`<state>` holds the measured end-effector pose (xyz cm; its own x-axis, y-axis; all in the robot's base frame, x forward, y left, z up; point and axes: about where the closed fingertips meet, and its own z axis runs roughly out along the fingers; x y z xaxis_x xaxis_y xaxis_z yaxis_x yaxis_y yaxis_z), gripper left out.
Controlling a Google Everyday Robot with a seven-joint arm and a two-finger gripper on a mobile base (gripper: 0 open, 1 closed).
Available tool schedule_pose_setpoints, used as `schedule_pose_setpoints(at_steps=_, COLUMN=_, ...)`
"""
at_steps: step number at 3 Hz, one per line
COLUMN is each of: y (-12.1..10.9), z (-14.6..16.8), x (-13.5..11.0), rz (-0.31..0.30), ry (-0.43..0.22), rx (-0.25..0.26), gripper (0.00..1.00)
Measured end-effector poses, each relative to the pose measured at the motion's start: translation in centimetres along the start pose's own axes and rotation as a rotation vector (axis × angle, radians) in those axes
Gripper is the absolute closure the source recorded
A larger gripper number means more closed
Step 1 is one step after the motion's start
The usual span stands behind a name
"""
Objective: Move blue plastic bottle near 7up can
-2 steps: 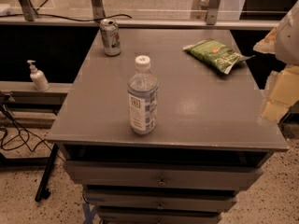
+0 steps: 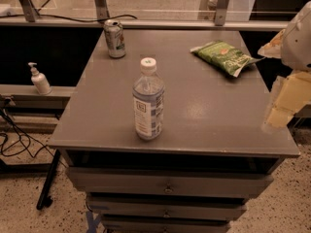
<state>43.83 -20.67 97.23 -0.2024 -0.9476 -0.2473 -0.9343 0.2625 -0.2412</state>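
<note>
The blue plastic bottle [image 2: 148, 101] stands upright near the front left of the grey cabinet top [image 2: 209, 106], with a white cap and a white-and-blue label. The 7up can [image 2: 114, 38] stands upright at the far left corner of the top, well behind the bottle. My gripper [image 2: 284, 103] hangs at the right edge of the view, over the right rim of the top, far from both bottle and can. It holds nothing that I can see.
A green snack bag [image 2: 224, 57] lies at the far right of the top. A white pump dispenser [image 2: 39, 79] stands on a lower ledge to the left. Drawers sit below the front edge, cables lie on the floor at left, and metal rails run behind.
</note>
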Motion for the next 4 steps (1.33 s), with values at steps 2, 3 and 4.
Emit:
schedule_pose_setpoints(at_steps=2, y=1.6, z=3.6, x=-2.8, rz=0.01, ry=-0.224, rx=-0.106, gripper=0.0)
schedule_pose_setpoints(at_steps=3, y=2.4, z=6.0, x=-4.8, rz=0.036, ry=-0.375, rx=-0.173, gripper=0.0)
schedule_pose_setpoints(at_steps=4, y=2.6, z=5.8, x=-5.6, rz=0.04, ry=-0.406, rx=-0.185, gripper=0.0)
